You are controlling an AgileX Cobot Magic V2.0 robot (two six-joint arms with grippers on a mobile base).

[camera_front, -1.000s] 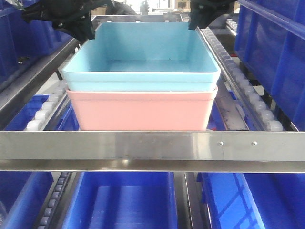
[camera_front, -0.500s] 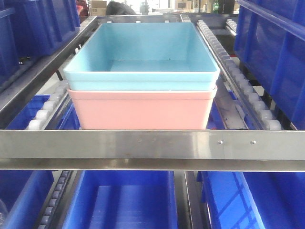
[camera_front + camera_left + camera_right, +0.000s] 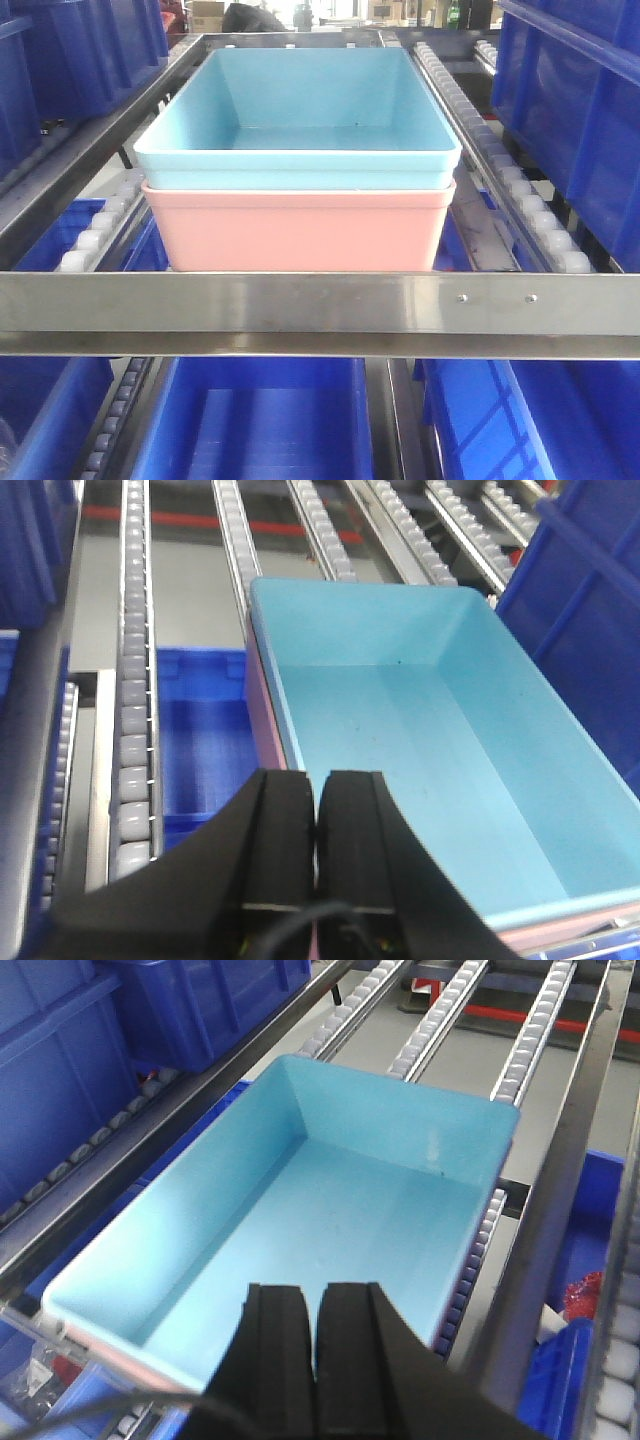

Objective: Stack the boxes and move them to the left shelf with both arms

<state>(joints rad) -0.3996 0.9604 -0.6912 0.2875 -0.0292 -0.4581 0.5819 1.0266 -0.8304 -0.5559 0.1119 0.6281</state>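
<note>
I see the left shelf point(image 3: 320, 305) filling my front view, its flat steel bar running across the foreground and white rollers point(image 3: 540, 215) lining both side rails. Royal-blue bins point(image 3: 260, 420) sit on the level under it and more stand along both sides.

On the shelf rollers rests the pink box point(image 3: 300, 230), right behind the front bar, with the sky-blue box point(image 3: 300, 125) nested inside it so only the blue rim and upper wall stand above the pink rim. The stack looks square to the rails.

From the left wrist camera, the left gripper point(image 3: 318, 820) hovers above the blue box's point(image 3: 430, 740) near left corner, the open bin stretching ahead and to the right of the fingers, and a thin strip of pink rim point(image 3: 262, 730) just ahead. Its two black pads are pressed together with nothing between them. A roller rail point(image 3: 135, 700) runs off to its left.

From the right wrist camera, the right gripper point(image 3: 312, 1335) hangs over the blue box point(image 3: 320, 1220), whose hollow lies straight ahead of and below the fingers. Those pads meet too, holding nothing. Neither gripper touches the boxes.
</note>
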